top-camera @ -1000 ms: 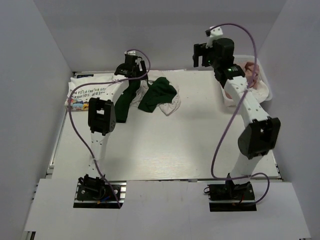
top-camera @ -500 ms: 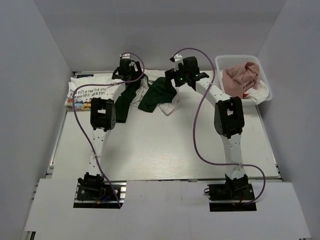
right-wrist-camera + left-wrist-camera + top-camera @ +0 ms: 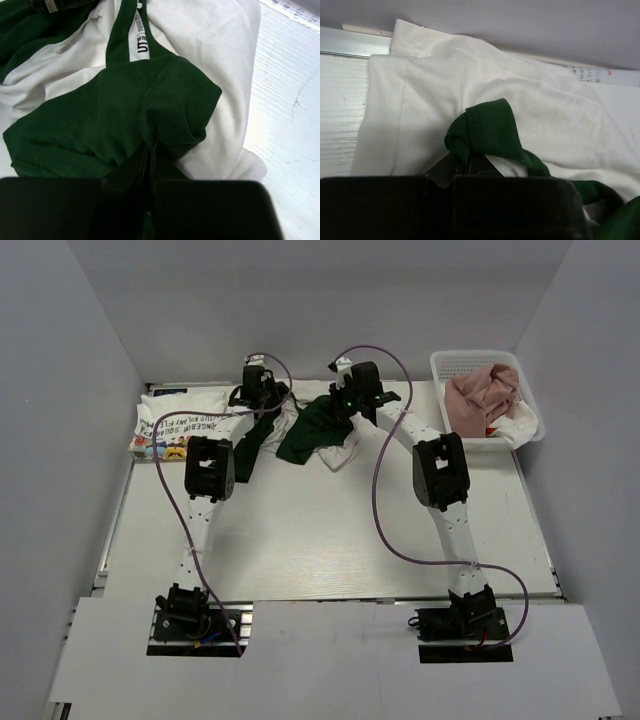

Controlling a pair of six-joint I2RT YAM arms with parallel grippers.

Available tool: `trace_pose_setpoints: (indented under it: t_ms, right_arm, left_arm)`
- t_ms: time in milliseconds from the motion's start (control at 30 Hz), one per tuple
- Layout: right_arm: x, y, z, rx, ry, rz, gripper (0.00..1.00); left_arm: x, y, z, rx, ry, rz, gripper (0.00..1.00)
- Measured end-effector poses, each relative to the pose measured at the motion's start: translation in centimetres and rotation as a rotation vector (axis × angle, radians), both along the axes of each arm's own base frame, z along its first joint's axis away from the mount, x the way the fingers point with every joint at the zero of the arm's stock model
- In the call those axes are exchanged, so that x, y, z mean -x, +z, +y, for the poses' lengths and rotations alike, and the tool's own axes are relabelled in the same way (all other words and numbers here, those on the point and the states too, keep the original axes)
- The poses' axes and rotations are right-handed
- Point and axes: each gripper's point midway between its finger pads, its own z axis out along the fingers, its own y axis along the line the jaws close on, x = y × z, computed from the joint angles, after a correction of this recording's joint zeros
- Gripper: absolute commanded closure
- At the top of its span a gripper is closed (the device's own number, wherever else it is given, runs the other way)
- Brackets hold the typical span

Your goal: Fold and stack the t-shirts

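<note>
Now left gripper (image 3: 466, 162) pinches ribbed green edge of green-sleeved shirt (image 3: 312, 430), right gripper (image 3: 150, 150) pinches its green sleeve, left of basket (image 3: 470, 354).

White arms (image 3: 195, 530), black joints (image 3: 208, 468) — looping purple cables (image 3: 378, 485), black bases (image 3: 455, 625).

Four t-shirts (image 3: 318, 430) — one basket (image 3: 470, 355), two arms (image 3: 205, 470), one table (image 3: 320, 530).
</note>
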Motion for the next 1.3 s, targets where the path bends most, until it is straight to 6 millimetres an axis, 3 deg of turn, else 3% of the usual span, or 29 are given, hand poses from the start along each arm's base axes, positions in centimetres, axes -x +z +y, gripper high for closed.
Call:
trace_pose_setpoints:
  t_ms: [133, 200, 300, 400, 433, 467, 500, 600, 700, 800, 1000, 1167, 1300]
  right_arm:
    - [-0.5, 1.0, -0.7, 0.017, -0.042, -0.029, 1.00]
    - [0.7, 2.3, -2.2, 0.042, -0.088, -0.048, 1.00]
    - [3.5, 7.8, -5.7, 0.062, -0.197, -0.145, 1.00]
    - [7.2, 18.0, -10.3, 0.011, -0.359, -0.345, 1.00]
    - [8.5, 22.0, -11.8, -0.032, -0.422, -0.429, 1.00]
    - [9.9, 25.3, -13.1, -0.073, -0.477, -0.496, 1.00]
    - [11.7, 28.7, -14.6, -0.126, -0.537, -0.566, 1.00]
    - [17.2, 34.5, -18.9, -0.262, -0.682, -0.693, 1.00]
    - [22.1, 37.0, -19.4, -0.396, -0.639, -0.747, 1.00]
    - [26.7, 39.9, -19.3, -0.506, -0.530, -0.787, 1.00]
    - [34.9, 45.0, -20.1, -0.589, -0.325, -0.870, 1.00]
    - [38.6, 48.2, -20.3, -0.580, -0.217, -0.946, 1.00]
    - [39.2, 48.3, -20.4, -0.562, -0.197, -0.947, 1.00]
  left_arm:
    - [0.7, 1.0, 0.1, 0.010, 0.008, -0.001, 1.00]
    - [1.7, 2.6, 0.5, 0.007, 0.020, 0.004, 1.00]
    - [4.3, 7.2, 1.8, -0.012, 0.065, -0.007, 1.00]
    - [8.8, 15.9, 2.3, -0.008, 0.084, -0.090, 1.00]
    - [11.8, 21.7, 1.8, 0.020, 0.080, -0.177, 1.00]
    - [13.1, 24.1, 1.5, 0.033, 0.076, -0.213, 1.00]
    - [15.7, 28.5, 1.4, 0.062, 0.077, -0.296, 1.00]
    - [24.6, 39.6, 2.8, 0.156, 0.085, -0.511, 1.00]
    - [32.5, 46.5, 4.7, 0.231, 0.065, -0.660, 1.00]
    - [38.3, 48.2, 5.4, 0.259, 0.003, -0.707, 1.00]
    - [45.0, 49.6, 5.0, 0.279, -0.152, -0.739, 1.00]
    - [49.3, 53.3, 4.9, 0.290, -0.248, -0.818, 1.00]
    - [50.6, 54.2, 4.6, 0.281, -0.293, -0.838, 1.00]
